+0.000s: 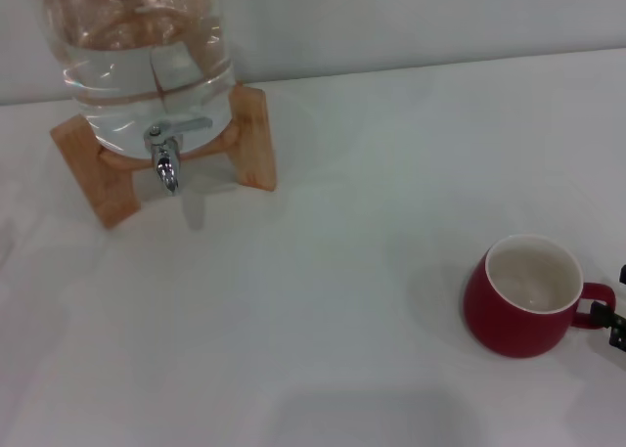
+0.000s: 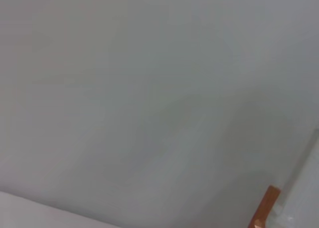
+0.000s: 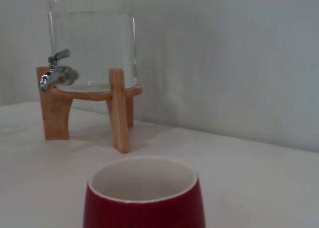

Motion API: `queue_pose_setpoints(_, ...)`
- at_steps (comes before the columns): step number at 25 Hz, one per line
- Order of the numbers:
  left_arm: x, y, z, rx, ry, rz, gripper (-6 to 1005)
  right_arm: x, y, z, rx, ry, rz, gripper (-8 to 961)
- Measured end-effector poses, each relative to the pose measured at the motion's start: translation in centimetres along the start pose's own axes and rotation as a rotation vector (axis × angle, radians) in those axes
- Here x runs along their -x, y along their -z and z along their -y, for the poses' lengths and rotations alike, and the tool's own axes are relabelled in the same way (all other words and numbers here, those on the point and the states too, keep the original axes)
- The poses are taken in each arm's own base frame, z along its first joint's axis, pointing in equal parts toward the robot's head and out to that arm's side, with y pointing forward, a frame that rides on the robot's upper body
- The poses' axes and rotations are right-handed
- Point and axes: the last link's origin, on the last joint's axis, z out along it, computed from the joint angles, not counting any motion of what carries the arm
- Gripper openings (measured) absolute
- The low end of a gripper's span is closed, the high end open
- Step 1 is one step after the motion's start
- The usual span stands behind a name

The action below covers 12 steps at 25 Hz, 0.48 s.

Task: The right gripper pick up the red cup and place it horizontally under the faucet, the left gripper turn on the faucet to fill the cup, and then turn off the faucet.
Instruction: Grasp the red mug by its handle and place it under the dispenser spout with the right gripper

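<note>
The red cup (image 1: pixel 523 295) stands upright on the white table at the front right, its white inside empty and its loop handle pointing right. It fills the near foreground of the right wrist view (image 3: pixel 144 200). A small black part of my right gripper (image 1: pixel 618 322) shows at the frame's right edge, right at the handle. The chrome faucet (image 1: pixel 166 159) hangs from the clear glass water jar (image 1: pixel 147 61) at the back left, lever level, no water running. The faucet also shows in the right wrist view (image 3: pixel 56 73). My left gripper is out of view.
The jar rests on a wooden stand (image 1: pixel 256 139) with splayed legs, also in the right wrist view (image 3: pixel 118 111). One corner of the stand (image 2: pixel 265 207) shows in the left wrist view against a grey wall. White table (image 1: pixel 323 300) lies between cup and faucet.
</note>
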Motion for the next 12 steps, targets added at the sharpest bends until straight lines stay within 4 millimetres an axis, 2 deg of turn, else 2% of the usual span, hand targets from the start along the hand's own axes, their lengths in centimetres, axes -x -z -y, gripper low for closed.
queue_pose_setpoints(12, -0.02, -0.01, -0.09, 0.005, 0.004, -0.005, 722, 0.01, -0.68, 0.31, -0.021, 0.014, 0.005, 620)
